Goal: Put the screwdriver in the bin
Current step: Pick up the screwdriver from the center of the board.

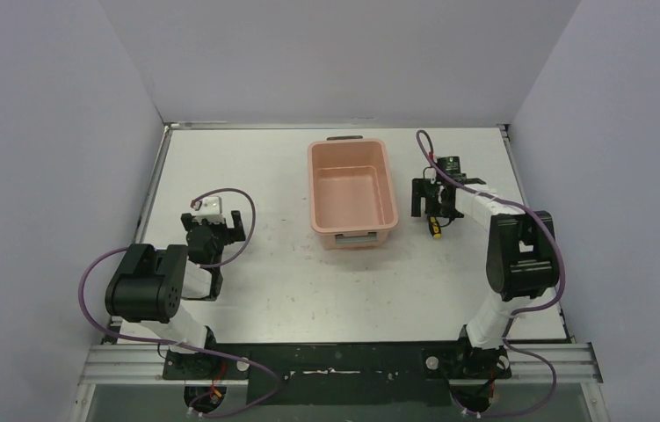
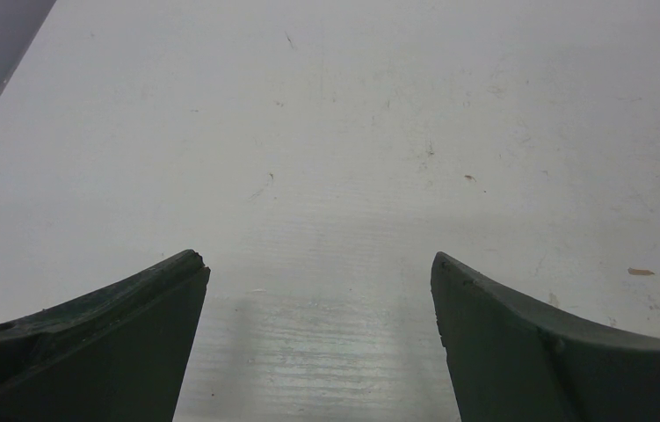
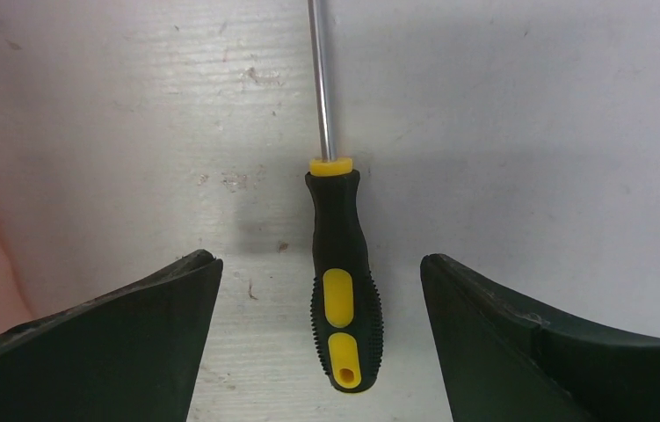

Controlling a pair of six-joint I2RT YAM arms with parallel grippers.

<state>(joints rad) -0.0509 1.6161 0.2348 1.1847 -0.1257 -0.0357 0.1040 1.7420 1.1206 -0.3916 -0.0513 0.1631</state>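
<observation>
The screwdriver (image 3: 341,281), black-and-yellow handle and thin metal shaft, lies flat on the white table just right of the bin. My right gripper (image 3: 322,268) is low over it, open, a finger on each side of the handle with gaps on both sides. In the top view the right gripper (image 1: 434,209) covers most of the screwdriver (image 1: 437,230); only the handle end shows. The salmon-pink bin (image 1: 312,189) stands empty at the table's middle back. At the left of the table my left gripper (image 1: 213,230) is open over bare tabletop, holding nothing.
White walls close in the table on three sides. A metal rail (image 1: 563,356) runs along the near edge by the arm bases. Purple cables loop from both arms.
</observation>
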